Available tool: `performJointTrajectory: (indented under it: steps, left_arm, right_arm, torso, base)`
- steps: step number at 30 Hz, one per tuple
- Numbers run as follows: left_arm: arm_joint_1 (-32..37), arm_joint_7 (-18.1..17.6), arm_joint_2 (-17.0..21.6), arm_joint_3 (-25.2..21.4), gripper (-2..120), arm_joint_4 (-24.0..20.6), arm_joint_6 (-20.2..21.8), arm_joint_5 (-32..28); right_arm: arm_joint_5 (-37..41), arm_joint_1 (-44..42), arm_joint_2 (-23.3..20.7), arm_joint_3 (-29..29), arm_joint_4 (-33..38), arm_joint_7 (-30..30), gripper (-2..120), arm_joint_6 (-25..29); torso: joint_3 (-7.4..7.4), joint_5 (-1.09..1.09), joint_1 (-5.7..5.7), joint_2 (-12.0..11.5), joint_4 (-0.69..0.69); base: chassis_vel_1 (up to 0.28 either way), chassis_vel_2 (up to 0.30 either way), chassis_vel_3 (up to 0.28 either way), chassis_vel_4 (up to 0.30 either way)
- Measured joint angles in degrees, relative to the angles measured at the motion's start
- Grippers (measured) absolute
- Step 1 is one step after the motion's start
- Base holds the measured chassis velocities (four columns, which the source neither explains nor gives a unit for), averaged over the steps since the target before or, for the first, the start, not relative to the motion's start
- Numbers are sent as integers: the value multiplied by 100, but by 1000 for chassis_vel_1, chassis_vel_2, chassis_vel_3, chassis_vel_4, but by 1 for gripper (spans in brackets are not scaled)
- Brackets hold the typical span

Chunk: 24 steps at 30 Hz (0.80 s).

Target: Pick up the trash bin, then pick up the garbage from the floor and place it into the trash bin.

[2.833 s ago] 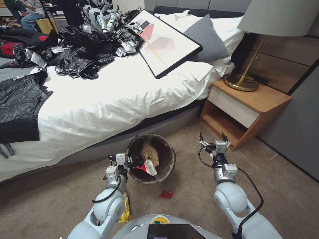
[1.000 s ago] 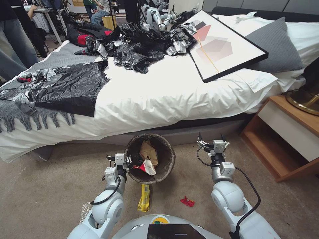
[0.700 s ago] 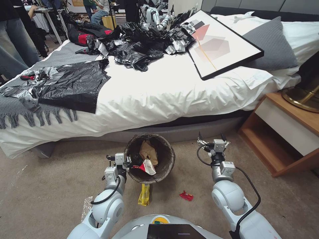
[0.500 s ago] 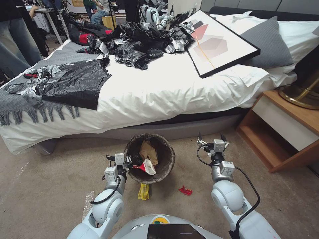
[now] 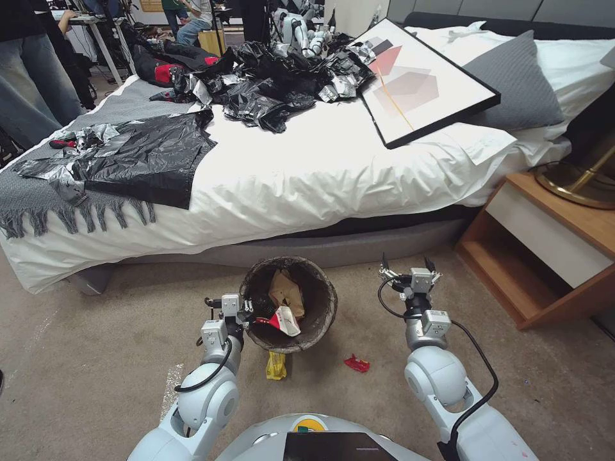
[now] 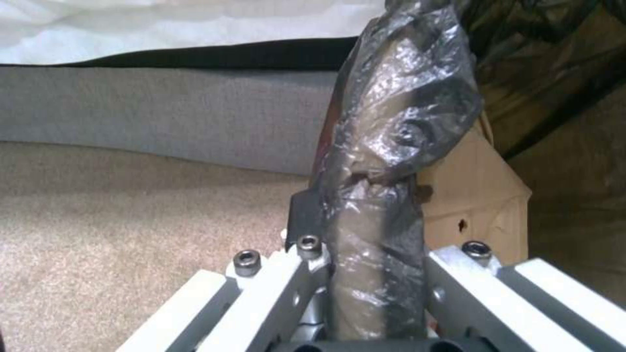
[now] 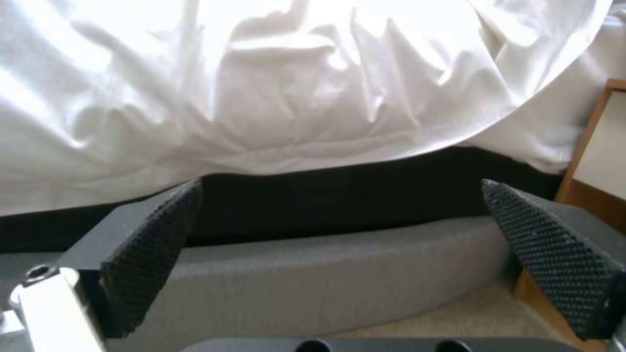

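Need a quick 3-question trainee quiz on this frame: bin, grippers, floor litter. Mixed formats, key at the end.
1. True or false: the left gripper is clamped on the rim of the trash bin.
2. Multiple choice: the right gripper is A) open and holding nothing, B) shut on a wrapper, C) inside the bin.
3. Fill in: two litter pieces lie on the carpet in front of the robot, a yellow snack wrapper and a ____ wrapper.

Key
1. True; the left wrist view shows the liner-covered rim between the fingers.
2. A
3. red
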Motion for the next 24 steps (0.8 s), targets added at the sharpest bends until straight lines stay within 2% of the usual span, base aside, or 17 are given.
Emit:
performJointTrajectory:
  steps: [8, 10, 11, 13, 18, 24]
  left_arm:
    - [3, -8, -4, -14, 3, 7, 1, -12]
    - [52, -8, 31, -76, 3, -43, 0, -12]
    - [52, -8, 31, -76, 3, -43, 0, -12]
    - [95, -8, 65, -131, 3, -120, -2, -15]
    - [147, -11, 94, -209, 3, -247, -1, -37]
    - [182, -23, 98, -261, 3, -332, 3, -52]
  right_arm:
    - [132, 38, -212, 55, -64, -257, 100, 124]
    - [510, 87, -600, 30, -90, -473, 100, 101]
    - [510, 87, -600, 30, -90, -473, 100, 101]
    - [931, 134, -962, -32, -67, -652, 100, -48]
    - [1235, 156, -1375, -190, -94, -885, 100, -186]
    - [1393, 197, -1668, -427, -321, -1089, 100, -181]
  torso:
    - [0, 0, 0, 0, -1]
    - [0, 0, 0, 0, -1]
    - [0, 0, 0, 0, -1]
    - [0, 1, 0, 0, 0]
    - [0, 0, 0, 0, 0]
    - [0, 0, 0, 0, -1]
  base:
    - [0, 0, 0, 0]
    - [0, 0, 0, 0]
    - [0, 0, 0, 0]
    - [0, 0, 0, 0]
    - [0, 0, 0, 0]
    - [0, 0, 0, 0]
